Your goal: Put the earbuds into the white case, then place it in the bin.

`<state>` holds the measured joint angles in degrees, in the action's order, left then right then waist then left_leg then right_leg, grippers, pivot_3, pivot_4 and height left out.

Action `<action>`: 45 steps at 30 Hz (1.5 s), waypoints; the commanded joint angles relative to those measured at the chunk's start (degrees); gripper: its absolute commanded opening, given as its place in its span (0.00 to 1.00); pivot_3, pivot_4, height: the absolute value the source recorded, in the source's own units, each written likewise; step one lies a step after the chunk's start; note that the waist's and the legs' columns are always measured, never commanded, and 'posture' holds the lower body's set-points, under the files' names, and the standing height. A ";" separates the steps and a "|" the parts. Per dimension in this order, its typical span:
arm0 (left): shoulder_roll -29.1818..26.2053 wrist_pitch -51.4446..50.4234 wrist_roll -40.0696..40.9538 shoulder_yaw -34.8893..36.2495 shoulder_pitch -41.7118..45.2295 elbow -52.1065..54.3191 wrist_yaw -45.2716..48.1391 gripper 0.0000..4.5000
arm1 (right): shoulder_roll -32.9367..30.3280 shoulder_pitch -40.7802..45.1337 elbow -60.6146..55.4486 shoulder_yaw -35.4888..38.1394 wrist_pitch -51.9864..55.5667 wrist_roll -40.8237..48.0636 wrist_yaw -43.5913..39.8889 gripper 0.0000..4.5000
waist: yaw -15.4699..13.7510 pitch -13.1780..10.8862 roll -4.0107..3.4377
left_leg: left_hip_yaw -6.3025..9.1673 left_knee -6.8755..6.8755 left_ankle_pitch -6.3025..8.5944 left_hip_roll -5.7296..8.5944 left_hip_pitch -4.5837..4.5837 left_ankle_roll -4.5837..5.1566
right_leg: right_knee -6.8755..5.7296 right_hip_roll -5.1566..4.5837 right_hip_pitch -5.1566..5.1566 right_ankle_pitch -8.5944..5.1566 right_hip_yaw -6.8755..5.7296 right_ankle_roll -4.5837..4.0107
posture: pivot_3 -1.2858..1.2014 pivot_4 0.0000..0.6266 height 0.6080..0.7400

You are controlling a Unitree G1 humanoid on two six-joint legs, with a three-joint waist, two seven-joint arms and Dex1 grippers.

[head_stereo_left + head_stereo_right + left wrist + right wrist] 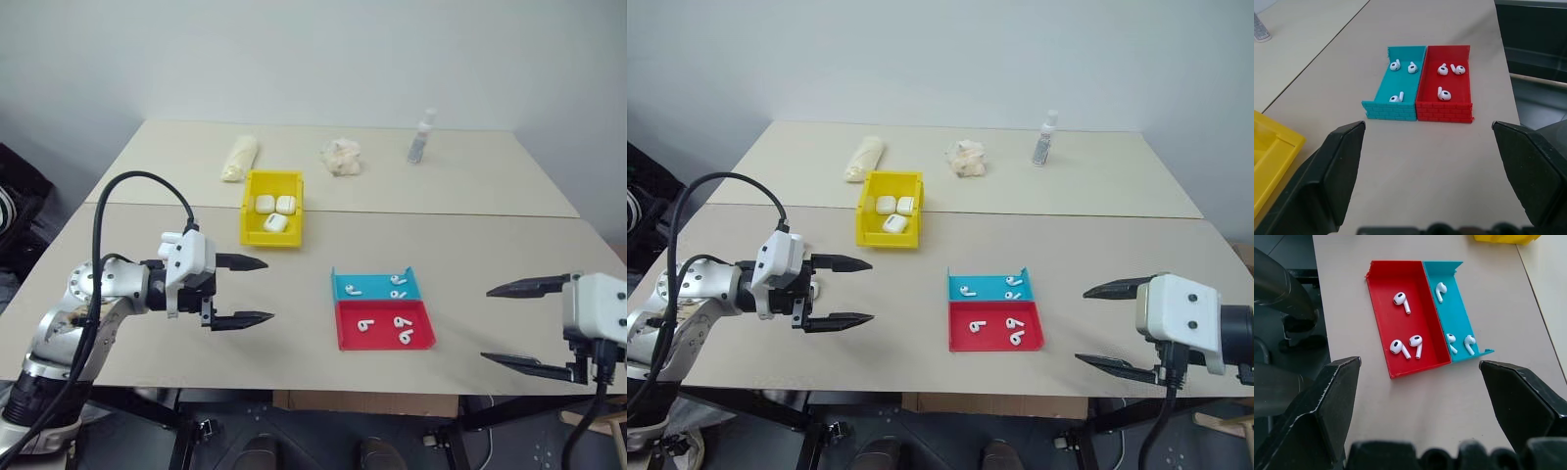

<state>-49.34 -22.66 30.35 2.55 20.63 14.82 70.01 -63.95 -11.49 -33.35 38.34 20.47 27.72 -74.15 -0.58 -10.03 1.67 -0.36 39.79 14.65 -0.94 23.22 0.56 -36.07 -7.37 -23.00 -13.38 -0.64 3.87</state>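
At lower left the left hand (pixel 240 291) hovers wide open, empty, aimed toward the tray (pixel 383 311); above centre-left, the bin (pixel 271 208) holds three cases (pixel 274 222); earbuds (pixel 366 325) lie sorted in the tray's red and blue halves at centre; lower right, the right hand (pixel 511 325) waits open over the worktop (pixel 470 245).

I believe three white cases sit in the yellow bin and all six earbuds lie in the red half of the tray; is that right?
Not quite. Three white cases do sit in the yellow bin, but the earbuds are split: three lie in the red half of the tray and three in the blue half. The right wrist view shows this plainly.
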 commanded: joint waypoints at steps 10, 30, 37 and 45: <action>-1.32 -0.95 0.13 2.97 -0.93 5.83 -4.78 1.00 | -0.06 1.90 0.52 -1.04 -1.14 -1.12 1.27 1.00 | 0.00 0.00 0.00 | 0.00 0.00 0.00 0.00 0.00 0.00 | 0.01 0.00 0.01 0.00 0.01 0.00 | 0.52 0.24 1.00; -7.28 -69.84 9.80 -6.55 27.76 8.18 -51.55 1.00 | 3.14 -0.15 -1.90 -4.30 -0.06 -3.51 6.08 1.00 | 0.50 -0.02 0.05 | 0.24 -0.08 0.02 0.06 -0.42 0.02 | 0.02 0.00 0.44 -0.11 0.05 0.15 | 0.52 0.24 1.00; -0.52 -69.84 33.91 3.05 22.90 2.39 -93.23 1.00 | 2.55 2.96 0.39 -9.11 -0.37 -3.46 7.24 1.00 | 0.79 -0.06 0.13 | 0.52 -0.06 0.03 0.01 -0.42 0.01 | -0.03 -0.03 0.39 -0.10 0.13 0.08 | 0.52 0.24 1.00; -10.82 -47.79 81.85 -0.41 15.14 0.09 -140.89 1.00 | 1.77 8.29 4.54 -14.99 -0.96 -4.39 7.05 1.00 | 0.65 -0.08 0.18 | 0.48 -0.11 0.08 -0.01 -0.39 -0.18 | -0.17 -0.10 0.12 -0.07 0.43 0.01 | 0.52 0.24 1.00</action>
<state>-58.90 -78.20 102.61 4.25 36.95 12.83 -62.26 -61.49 -4.53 -29.02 23.75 20.37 23.52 -67.39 0.08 -10.11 1.85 0.06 39.65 14.75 -0.93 22.83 0.33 -36.23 -7.51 -22.93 -13.45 -0.13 3.88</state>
